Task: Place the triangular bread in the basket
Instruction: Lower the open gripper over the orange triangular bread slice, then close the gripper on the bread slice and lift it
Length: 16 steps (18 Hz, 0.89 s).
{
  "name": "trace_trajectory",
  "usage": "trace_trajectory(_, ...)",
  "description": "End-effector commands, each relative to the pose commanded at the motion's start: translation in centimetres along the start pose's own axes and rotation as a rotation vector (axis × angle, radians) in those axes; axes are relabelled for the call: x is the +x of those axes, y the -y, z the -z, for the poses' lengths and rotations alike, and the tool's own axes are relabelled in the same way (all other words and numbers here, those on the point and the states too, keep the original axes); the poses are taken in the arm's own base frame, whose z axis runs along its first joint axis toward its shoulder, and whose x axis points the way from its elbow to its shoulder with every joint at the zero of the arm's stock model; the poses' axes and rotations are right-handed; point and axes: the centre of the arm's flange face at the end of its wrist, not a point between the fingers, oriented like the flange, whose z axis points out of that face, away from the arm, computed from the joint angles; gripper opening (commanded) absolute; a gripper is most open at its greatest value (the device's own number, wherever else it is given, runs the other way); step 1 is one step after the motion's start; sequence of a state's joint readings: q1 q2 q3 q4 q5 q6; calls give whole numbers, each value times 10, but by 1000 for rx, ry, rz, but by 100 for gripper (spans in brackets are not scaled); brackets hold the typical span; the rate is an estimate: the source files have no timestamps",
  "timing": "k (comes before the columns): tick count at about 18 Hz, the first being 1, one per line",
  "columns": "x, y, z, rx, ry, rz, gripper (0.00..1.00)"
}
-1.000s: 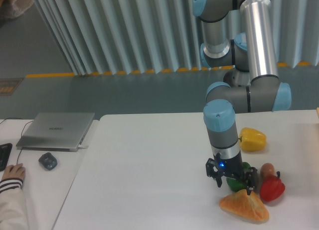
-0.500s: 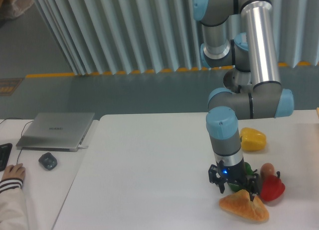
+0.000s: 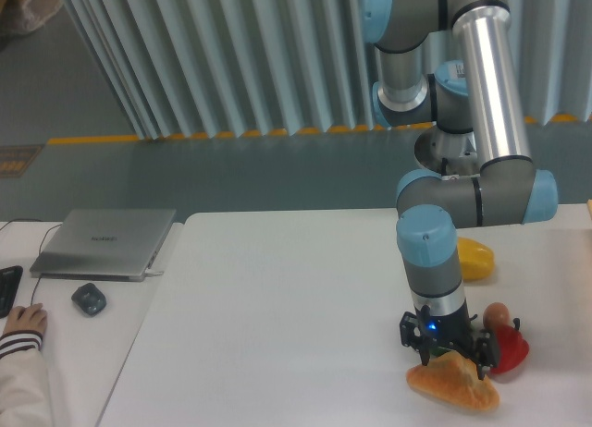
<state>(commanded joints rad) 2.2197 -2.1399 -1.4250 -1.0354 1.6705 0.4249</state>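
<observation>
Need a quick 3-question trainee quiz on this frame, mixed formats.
1. True or false: the gripper sits directly over the triangular bread.
2. Which item lies nearest the laptop? A) mouse B) red pepper C) yellow pepper
3. Fill in: no ____ is visible for the bread to go into.

Key: 1 true; 2 A; 3 basket

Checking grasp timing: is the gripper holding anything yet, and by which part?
Nothing is clearly held. The gripper is hovering above the top edge of the bread, which lies on the table; the fingers are still open.
</observation>
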Motion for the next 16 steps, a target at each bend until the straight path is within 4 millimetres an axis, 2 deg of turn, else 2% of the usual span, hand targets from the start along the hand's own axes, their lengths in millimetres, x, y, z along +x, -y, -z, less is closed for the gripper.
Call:
trace_trajectory(3, 0, 0, -4, -5, -4, -5, 99)
trace_trajectory(5, 1, 1, -2, 0, -7, -5, 49)
trace_trajectory(6, 1, 0, 0, 2, -9, -5, 34)
trace_trajectory(7, 1, 0, 1, 4, -8, -3, 26)
trace_trajectory(11, -2, 3, 12, 25, -7, 9, 25)
trace_trajectory(14, -14, 3, 35, 94, -72, 45, 28)
trace_trajectory(16, -27, -2, 59, 149, -112, 89, 30)
